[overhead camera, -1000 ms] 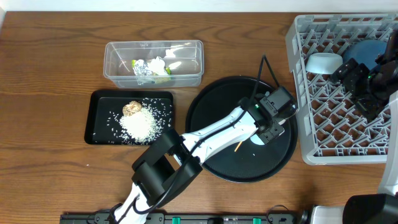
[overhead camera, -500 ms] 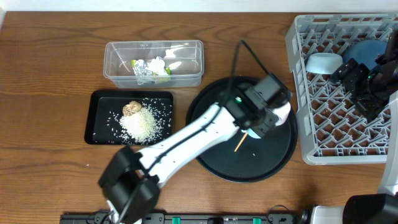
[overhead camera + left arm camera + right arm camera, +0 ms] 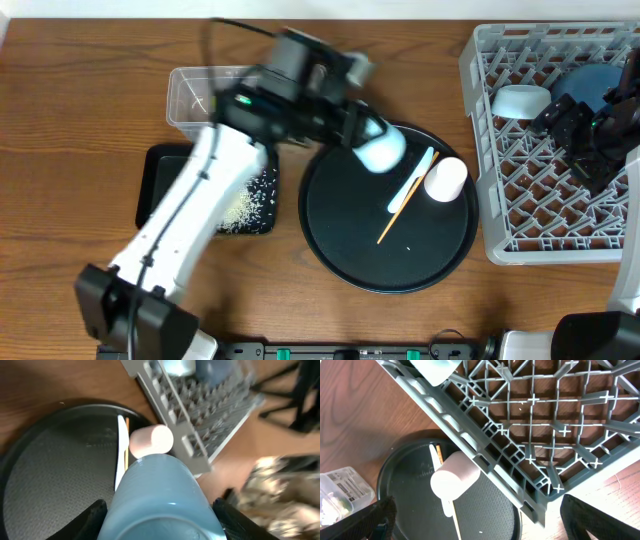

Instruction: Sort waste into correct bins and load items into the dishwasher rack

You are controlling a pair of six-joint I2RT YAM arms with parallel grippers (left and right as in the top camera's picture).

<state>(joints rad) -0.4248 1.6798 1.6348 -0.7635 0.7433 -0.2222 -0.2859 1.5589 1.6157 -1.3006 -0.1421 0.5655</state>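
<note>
My left gripper is shut on a pale blue cup, held in the air over the upper left edge of the large round black tray. In the left wrist view that cup fills the space between both fingers. A pinkish cup lies on its side on the round tray beside a light blue knife and a thin wooden stick. My right gripper hangs open over the grey dishwasher rack, which holds a white-lined bowl and a blue plate.
The clear tub with wrapper and wad sits at the back left, partly behind my left arm. The shallow black tray holds rice. In the right wrist view the rack's corner overhangs the pinkish cup.
My left arm has lifted the pale blue cup off the round tray's right side and swung it up and to the left. The pinkish cup, knife and stick now show. The right arm is still.
</note>
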